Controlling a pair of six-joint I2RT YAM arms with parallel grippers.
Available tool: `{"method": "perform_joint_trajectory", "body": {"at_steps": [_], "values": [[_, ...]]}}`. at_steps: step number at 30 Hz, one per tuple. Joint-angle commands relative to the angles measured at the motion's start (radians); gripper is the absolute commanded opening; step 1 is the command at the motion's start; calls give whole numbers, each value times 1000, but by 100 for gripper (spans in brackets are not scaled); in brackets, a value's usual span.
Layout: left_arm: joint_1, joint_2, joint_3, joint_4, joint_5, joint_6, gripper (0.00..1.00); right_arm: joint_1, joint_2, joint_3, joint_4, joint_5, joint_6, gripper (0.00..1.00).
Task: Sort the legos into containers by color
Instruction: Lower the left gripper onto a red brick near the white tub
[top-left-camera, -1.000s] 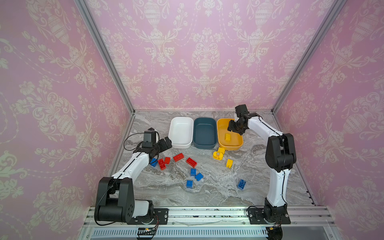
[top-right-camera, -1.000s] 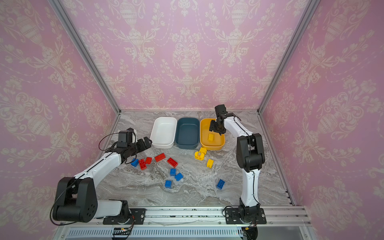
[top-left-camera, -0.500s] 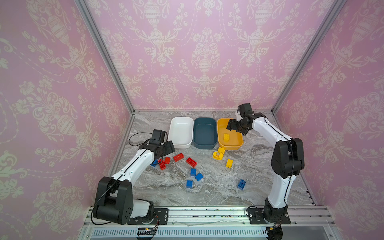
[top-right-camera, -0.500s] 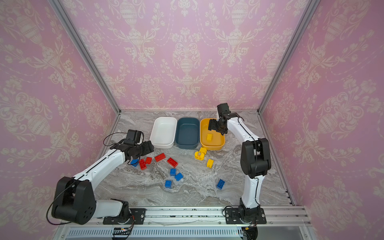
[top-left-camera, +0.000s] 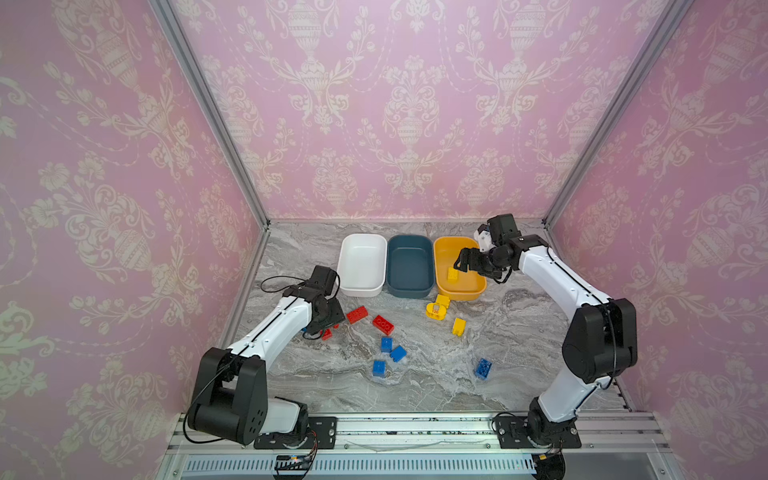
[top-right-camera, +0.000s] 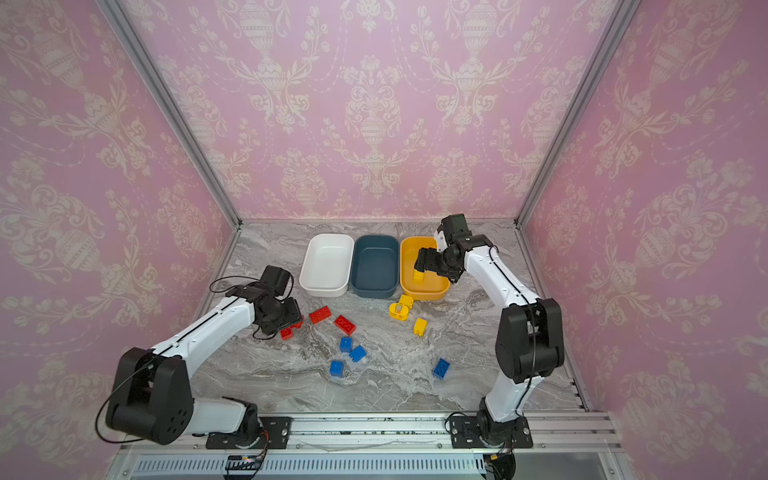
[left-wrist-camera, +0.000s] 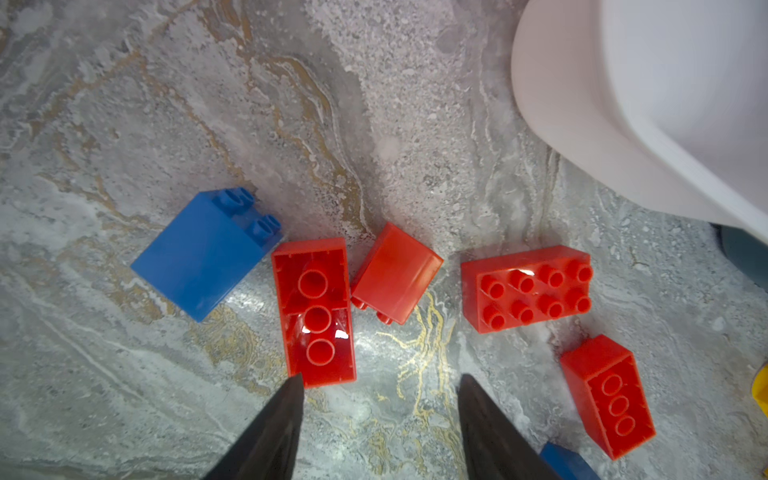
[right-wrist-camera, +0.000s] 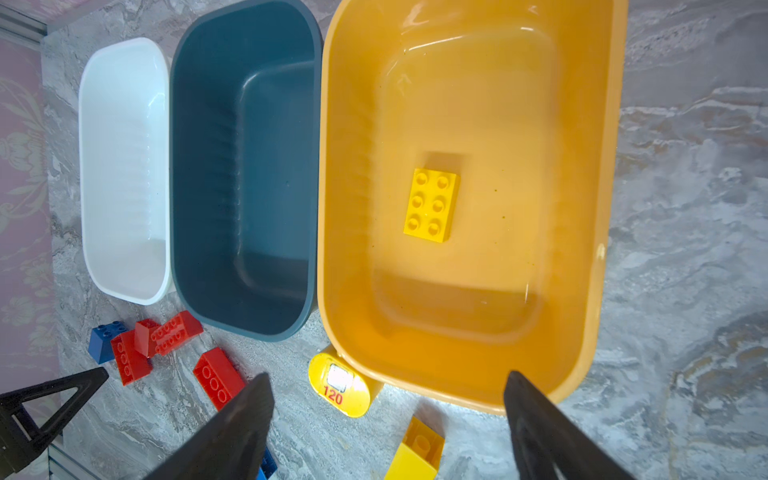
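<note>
1. Tubs: white tub (top-left-camera: 360, 291), teal tub (top-left-camera: 409, 293) and yellow tub (top-left-camera: 459, 296) stand in a row at the back of the table (top-left-camera: 519, 332), close side by side.
2. Yellow tub holds one six-stud yellow brick (right-wrist-camera: 432, 203), lying flat with studs up, about mid-floor. All other bricks in view lie on the table.
3. Right gripper (right-wrist-camera: 386, 374) hangs over the yellow tub's front wall. Fingers are spread wide, with nothing between them.
4. Left gripper (left-wrist-camera: 378, 382) is low over the red cluster in front of the white tub. Fingers are parted, with only bare table between the tips. One fingertip (left-wrist-camera: 284, 419) sits at the end of the upturned red brick (left-wrist-camera: 313, 309); contact cannot be told.
5. Cluster, left wrist view:
   - small red brick (left-wrist-camera: 395, 272) on its side, just beside the upturned one
   - eight-stud red brick (left-wrist-camera: 525, 289), studs up, a little apart
   - fourth red brick (left-wrist-camera: 606, 395), tipped, hollows showing
   - blue brick (left-wrist-camera: 203, 253) on its side, just beside the upturned one's other flank
6. Rounded yellow piece (right-wrist-camera: 338, 384), sticker reading "120", sits against the yellow tub's outer front wall. Loose yellow brick (top-left-camera: 458, 326) lies nearer the front, apart from it.
7. Three blue bricks (top-left-camera: 398, 353) are grouped near mid-table. Lone blue brick (top-left-camera: 483, 368) lies well apart, toward the right arm.
</note>
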Motion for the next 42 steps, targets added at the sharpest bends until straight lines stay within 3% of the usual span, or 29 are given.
{"method": "perform_joint_trajectory", "body": {"at_steps": [1,14,42], "values": [[-7,3,6,-59,-46,-30,60,8,-27,-21,-35,-22,-29,88],[-7,50,-19,-41,-56,-40,52,7,-22,-16,-42,-23,-29,88],[-5,103,-88,43,-93,-9,52,0,-27,-24,-50,-11,-24,88]]}}
